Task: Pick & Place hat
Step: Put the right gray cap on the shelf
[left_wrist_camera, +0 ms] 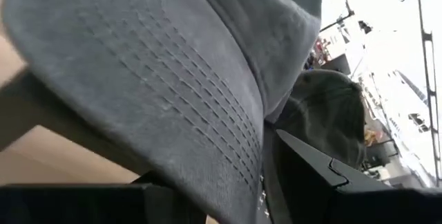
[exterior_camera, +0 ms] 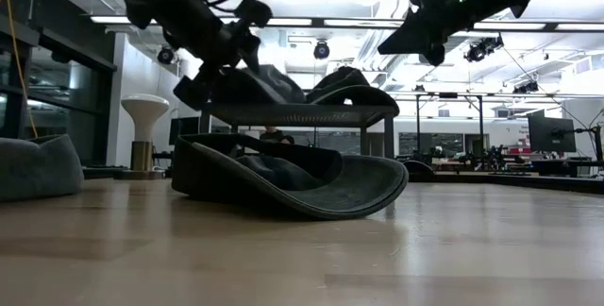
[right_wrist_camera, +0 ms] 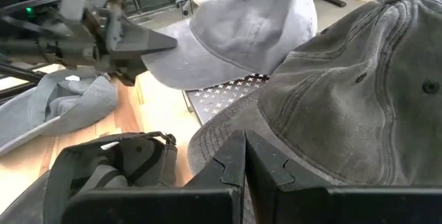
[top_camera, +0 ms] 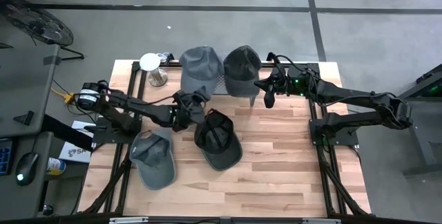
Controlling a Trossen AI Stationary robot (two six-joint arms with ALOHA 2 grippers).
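Concrete floor with dark seam lines surrounds the rig, and from the low view I look across into a bright open hall with ceiling lights and desks far behind. My working surface (top_camera: 276, 175) is a pale butcher-block top on a black frame. I can read no brand or writing on any cap; a white sheet (top_camera: 74, 151) off the surface's left edge carries print too small for me to make out.

I place everything from the perforated metal rack (right_wrist_camera: 224, 89) at the back of the surface. Two caps sit on it: a lighter grey cap (top_camera: 201, 69) on its left half and a darker grey cap (top_camera: 242, 68) on its right half, touching each other. Just in front of the rack a black cap (top_camera: 218, 139) lies upside down on the wood, and to the left of that another grey cap (top_camera: 152, 157) lies flat. A white mushroom-shaped stand (top_camera: 151, 68) is beside the rack's left end.

My left gripper (top_camera: 195, 104) is at the brim of the lighter grey cap, at the rack's front edge; its fingers look parted around the brim, but I cannot tell whether they grip it. My right gripper (top_camera: 268, 94) hangs by the rack's right end, next to the darker cap's brim, fingers clenched together on nothing.

Open wood lies in front of the rack, towards the right and near edges.
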